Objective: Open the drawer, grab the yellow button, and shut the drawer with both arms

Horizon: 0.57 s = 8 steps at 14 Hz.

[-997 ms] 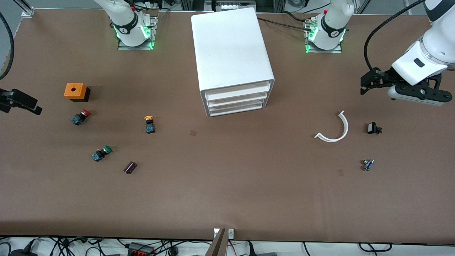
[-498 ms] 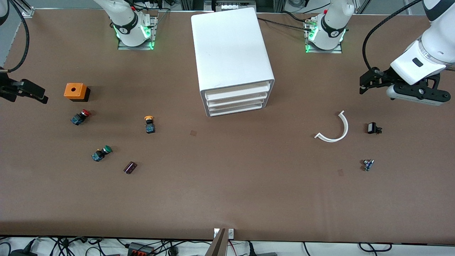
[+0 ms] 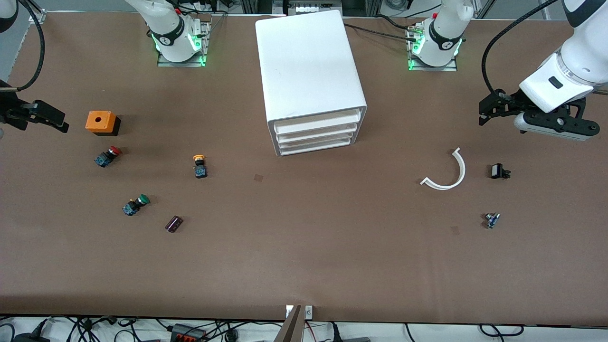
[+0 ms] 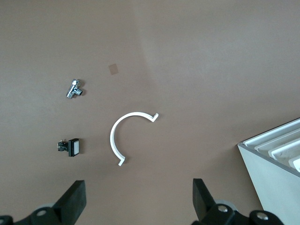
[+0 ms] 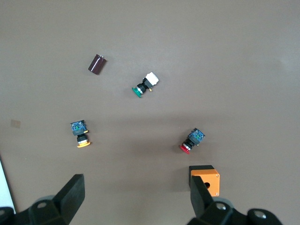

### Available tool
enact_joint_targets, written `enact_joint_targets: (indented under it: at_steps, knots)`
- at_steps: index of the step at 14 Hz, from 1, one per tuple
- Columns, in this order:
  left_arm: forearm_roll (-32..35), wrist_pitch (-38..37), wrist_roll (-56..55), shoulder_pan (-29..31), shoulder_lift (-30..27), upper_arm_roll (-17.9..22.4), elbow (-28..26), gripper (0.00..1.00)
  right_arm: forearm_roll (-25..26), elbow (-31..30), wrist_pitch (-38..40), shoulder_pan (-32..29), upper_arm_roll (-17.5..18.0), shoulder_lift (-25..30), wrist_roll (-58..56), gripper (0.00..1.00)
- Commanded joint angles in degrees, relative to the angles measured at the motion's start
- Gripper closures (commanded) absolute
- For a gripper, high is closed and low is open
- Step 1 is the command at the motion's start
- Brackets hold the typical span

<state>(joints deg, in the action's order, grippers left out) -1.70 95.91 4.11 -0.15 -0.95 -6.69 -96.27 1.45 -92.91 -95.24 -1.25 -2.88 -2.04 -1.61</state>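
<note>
The left gripper (image 3: 489, 111) hangs in the air over the bare table at the left arm's end. Its fingers (image 4: 75, 201) are spread wide apart and hold nothing. Below it on the table lie a curved white strip (image 3: 448, 173), a small black part (image 3: 498, 171) just beside that strip, and a tiny shiny metal piece (image 3: 491, 220) nearer to the front camera.

The right gripper (image 3: 45, 118) hangs in the air at the right arm's end of the table, close to an orange box (image 3: 100, 122). Its fingers (image 5: 71, 194) are also spread wide and hold nothing.

The button (image 3: 199, 165) with the yellow cap lies on its side on the table, out in the open, between the orange box and the cabinet (image 3: 308, 71). A red button (image 3: 107, 156) lies just in front of the orange box, toward the camera. A green button (image 3: 135, 204) lies nearer still to the camera, and a small dark tube (image 3: 173, 223) lies near it.

The big white cabinet stands in the middle of the table between the two arm bases. Its three drawers face the camera. The top drawer (image 3: 317, 123) is pushed in, and so are the two under it.
</note>
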Motion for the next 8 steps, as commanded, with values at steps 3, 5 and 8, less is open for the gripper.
enact_joint_targets:
  at_steps: [3, 5, 8]
  knots:
    - [-0.23, -0.90, 1.34, -0.55, 0.24, -0.25, 1.44, 0.00, 0.31, -1.39, -0.12, -0.85, 0.77, 1.33, -0.41, 0.00]
    - [-0.23, -1.43, 1.17, -0.64, 0.24, -0.69, 1.53, 0.00, 0.40, -1.39, -0.12, -0.85, 0.77, 1.42, -0.41, 0.00]
    - [-0.23, -1.52, 1.17, -0.55, 0.33, -0.78, 1.53, 0.00, 0.75, -1.39, -0.12, -0.68, 0.77, 1.33, -0.50, 0.00]
